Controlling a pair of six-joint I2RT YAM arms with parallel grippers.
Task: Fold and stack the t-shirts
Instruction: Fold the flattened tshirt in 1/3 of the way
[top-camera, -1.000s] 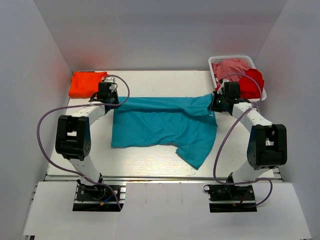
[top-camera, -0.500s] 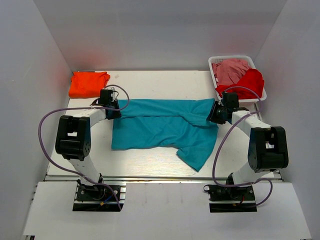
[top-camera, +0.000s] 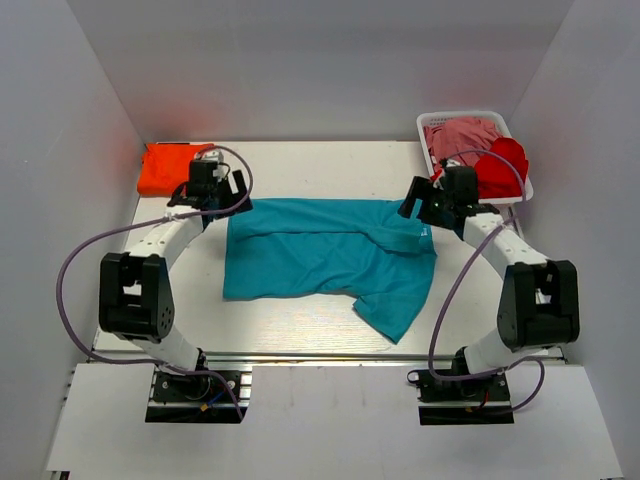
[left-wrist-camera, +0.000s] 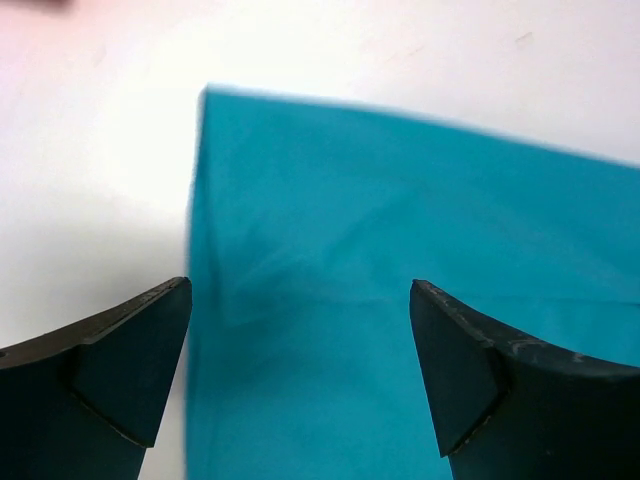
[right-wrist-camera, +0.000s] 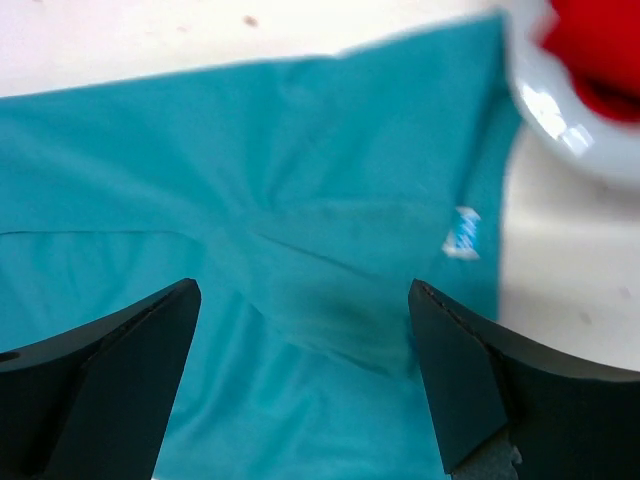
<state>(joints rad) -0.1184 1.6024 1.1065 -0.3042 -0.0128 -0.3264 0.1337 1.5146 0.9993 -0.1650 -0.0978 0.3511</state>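
A teal t-shirt (top-camera: 320, 255) lies spread across the middle of the table, its far edge folded over and one sleeve trailing toward the near right. My left gripper (top-camera: 236, 196) hovers open over its far left corner (left-wrist-camera: 400, 220), nothing between the fingers (left-wrist-camera: 300, 290). Over the far right corner (right-wrist-camera: 300, 180), near a small white label (right-wrist-camera: 462, 234), my right gripper (top-camera: 418, 203) stands open and empty (right-wrist-camera: 305, 288). A folded orange t-shirt (top-camera: 172, 167) rests at the back left. Pink (top-camera: 462, 135) and red (top-camera: 502, 165) t-shirts lie in the basket.
The white basket (top-camera: 465, 115) stands at the back right corner, close behind my right gripper, and its rim (right-wrist-camera: 560, 120) shows in the right wrist view. White walls enclose the table on the left, back and right.
Both grippers have opened and let go of the teal shirt's far edge. They have lifted and drawn back slightly, and the cloth now lies on the table.
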